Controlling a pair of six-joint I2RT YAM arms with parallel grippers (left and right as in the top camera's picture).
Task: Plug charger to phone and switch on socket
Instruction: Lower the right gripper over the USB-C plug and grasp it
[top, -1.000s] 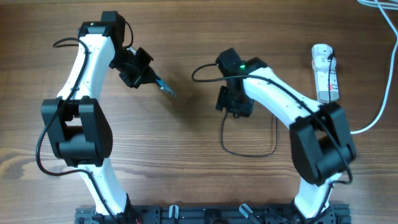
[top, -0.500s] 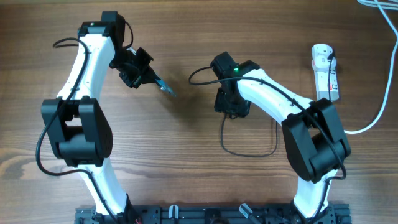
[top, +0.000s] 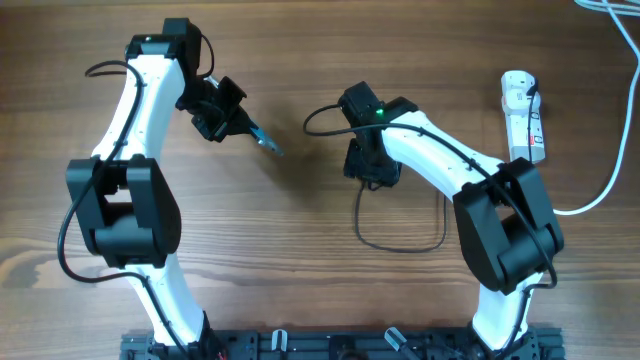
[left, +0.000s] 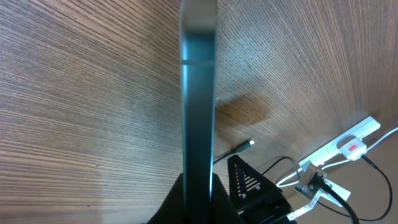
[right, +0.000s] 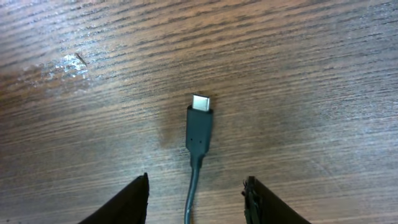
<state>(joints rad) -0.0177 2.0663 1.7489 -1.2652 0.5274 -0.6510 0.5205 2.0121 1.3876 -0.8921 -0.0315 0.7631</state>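
Charger (right: 199, 134) on wooden table (top: 280, 290), right end effector (right: 194, 188) apart astride it, left end effector (top: 251, 131) clamped on phone (left: 198, 93)

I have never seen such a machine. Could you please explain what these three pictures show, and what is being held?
These are two robot arms at a wooden table. One picture looks down from above; the other two come from cameras on the wrists. The left pincer is shut on the phone, seen edge-on. The right pincer is open, with one finger on each side of the charger tip, which lies on the table untouched. The white socket lies on the right side.
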